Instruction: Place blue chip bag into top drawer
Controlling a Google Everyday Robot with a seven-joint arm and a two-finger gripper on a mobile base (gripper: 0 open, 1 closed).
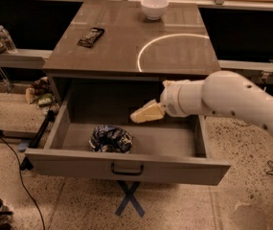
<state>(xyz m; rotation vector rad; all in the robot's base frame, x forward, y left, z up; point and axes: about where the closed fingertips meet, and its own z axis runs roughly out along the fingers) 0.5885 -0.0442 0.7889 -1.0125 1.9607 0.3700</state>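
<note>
The blue chip bag lies loose on the floor of the top drawer, left of its middle, just behind the front panel. The drawer is pulled wide open, and its dark handle shows at the centre of the front. My gripper, with cream fingers on a white arm coming from the right, hovers above the drawer's middle. It is up and to the right of the bag, apart from it, open and empty.
The cabinet top holds a white bowl at the back and a flat dark snack packet at the left. A blue tape cross marks the floor in front. A water bottle stands on the left shelf.
</note>
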